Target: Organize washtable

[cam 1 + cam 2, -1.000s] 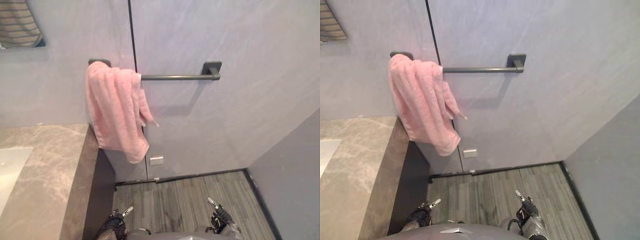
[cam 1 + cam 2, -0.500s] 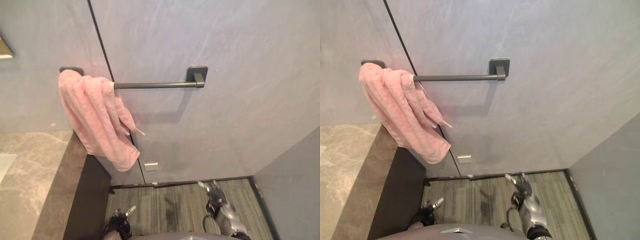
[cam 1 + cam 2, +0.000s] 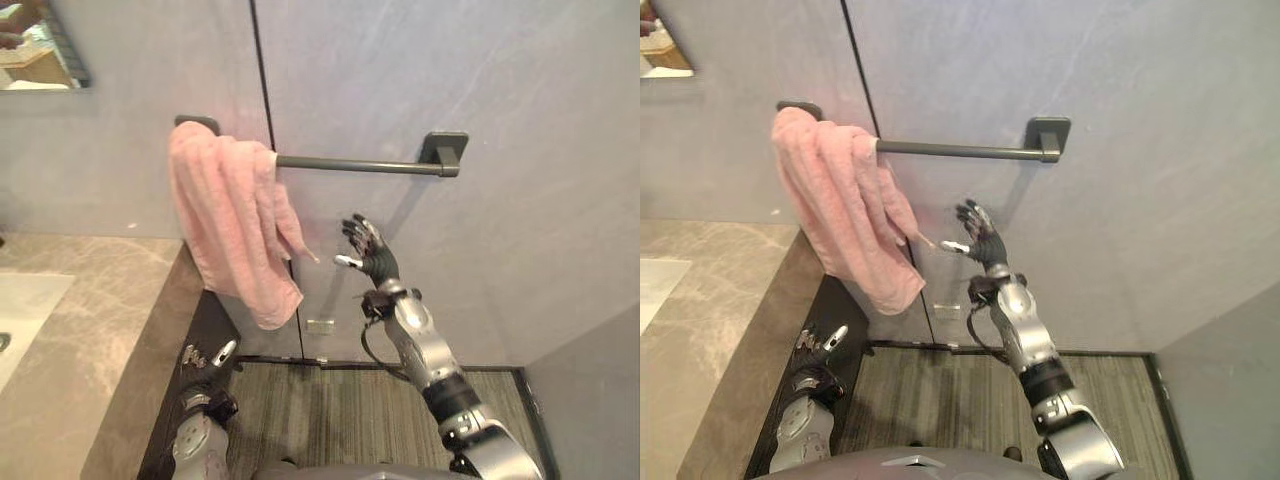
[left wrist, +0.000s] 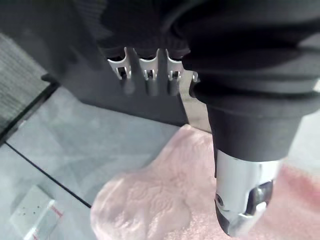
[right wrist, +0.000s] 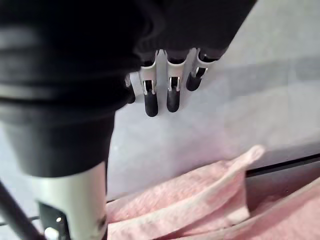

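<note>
Pink towel [image 3: 235,235] hangs bunched on the rail [image 3: 360,165], upper left of frame, and I judge it soft and limp, best pinched at the dangling corner near my empty, spread right hand [image 3: 368,250], with my left hand [image 3: 205,358] relaxed and empty at lower left.

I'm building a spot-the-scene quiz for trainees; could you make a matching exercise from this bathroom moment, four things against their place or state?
Things:
1. pink towel
2. towel bar
3. right hand
4. left hand

Place or state:
A. low, beside the dark cabinet side
B. dark, fixed to the grey wall
C. open, up near the wall, under the bar
D. bunched, hanging from the bar's left end

Pairs: 1-D, 2-B, 3-C, 4-A
</note>
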